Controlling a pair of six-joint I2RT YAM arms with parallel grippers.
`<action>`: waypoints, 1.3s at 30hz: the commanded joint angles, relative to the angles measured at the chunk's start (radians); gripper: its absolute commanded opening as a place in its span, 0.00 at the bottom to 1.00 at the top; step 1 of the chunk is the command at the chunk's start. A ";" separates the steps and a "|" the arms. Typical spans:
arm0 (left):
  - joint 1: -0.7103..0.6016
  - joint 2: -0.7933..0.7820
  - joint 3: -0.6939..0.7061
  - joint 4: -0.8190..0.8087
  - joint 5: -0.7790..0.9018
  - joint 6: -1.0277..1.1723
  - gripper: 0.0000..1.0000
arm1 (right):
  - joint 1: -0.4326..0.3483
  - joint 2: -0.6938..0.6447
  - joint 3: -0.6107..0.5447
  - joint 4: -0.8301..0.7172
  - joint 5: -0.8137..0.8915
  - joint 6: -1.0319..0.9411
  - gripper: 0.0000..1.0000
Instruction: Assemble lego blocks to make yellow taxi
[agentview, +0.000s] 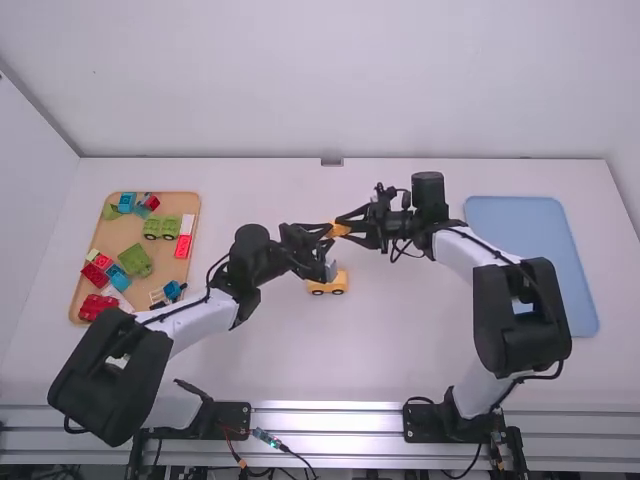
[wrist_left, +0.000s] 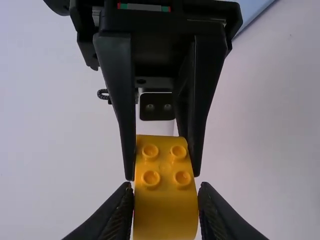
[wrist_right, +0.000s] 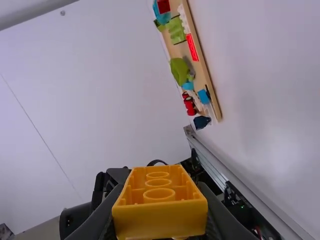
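In the high view my left gripper (agentview: 324, 232) and my right gripper (agentview: 347, 227) meet above the middle of the table, at one yellow brick (agentview: 338, 230). The left wrist view has the same brick (wrist_left: 165, 210), studs visible, between the fingers of my left gripper (wrist_left: 166, 212); the right gripper (wrist_left: 163, 167) pinches its farther end. In the right wrist view, the brick (wrist_right: 160, 217) shows its hollow side between the fingers of my right gripper (wrist_right: 161, 220). A yellow car piece with dark wheels (agentview: 328, 284) stands on the table just below the grippers in the high view.
A wooden tray (agentview: 188, 262) of mixed colored blocks lies at the left, also visible in the right wrist view as a tray (wrist_right: 216, 104). At the right is a blue tray (agentview: 530, 225), partly behind the right arm.
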 joint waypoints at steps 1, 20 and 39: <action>0.001 0.005 -0.003 -0.001 0.019 -0.008 0.35 | -0.002 -0.023 0.010 0.003 -0.010 0.003 0.00; 0.001 0.005 -0.003 0.021 -0.110 -0.116 0.27 | -0.074 -0.023 0.010 -0.053 0.145 -0.259 0.99; 0.010 0.003 0.006 0.068 -0.476 -0.539 0.99 | -0.186 -0.023 0.010 -0.136 0.338 -0.604 0.99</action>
